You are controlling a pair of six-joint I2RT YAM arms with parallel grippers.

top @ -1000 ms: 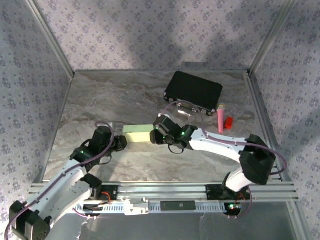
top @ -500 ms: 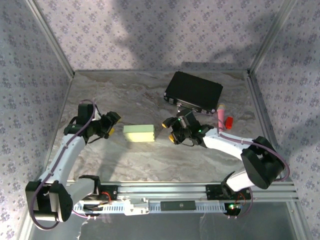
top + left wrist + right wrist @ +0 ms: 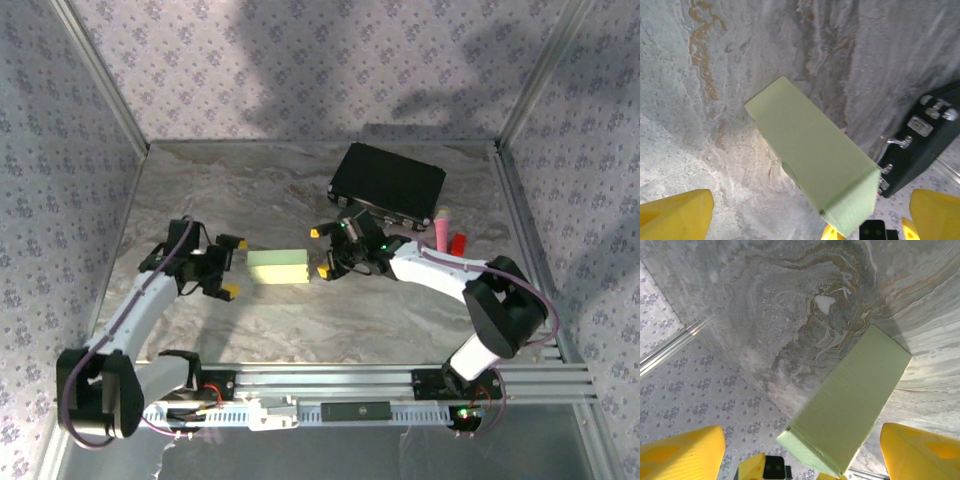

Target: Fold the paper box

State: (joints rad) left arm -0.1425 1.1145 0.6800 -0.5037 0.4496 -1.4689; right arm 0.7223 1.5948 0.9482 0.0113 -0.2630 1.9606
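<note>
Top view, paper box: it lies flat on the table, a little left of centre, pale green and closed into a slim block; its long axis runs left to right across my screen, one short end pointing at each arm
Top view, left gripper: it sits just off the box's left short end, spread wide with nothing in it; the box lies straight ahead of it, to its right
Top view, right gripper: it sits just off the right short end, equally wide and empty, with the box to its left; the black box is behind it, well apart from the paper box
Top view, nearer arm: I judge them about level, each just beside its end and, as far as I can tell, not touching
Left wrist, paper box: it runs on a diagonal from upper left to lower right, with a narrow end face showing at lower right
Left wrist, left gripper: the yellow fingers stand at the two bottom corners, their gap wider than the box, gripping nothing
Right wrist, paper box: its diagonal goes from upper right down to lower left, with the end face at the bottom
Right wrist, right gripper: its fingers are wide apart and clear of the card, empty
Coming move: as I read it, everything turns on that end-to-end line-up; either arm can reach its own short end by going straight along the long axis
</note>
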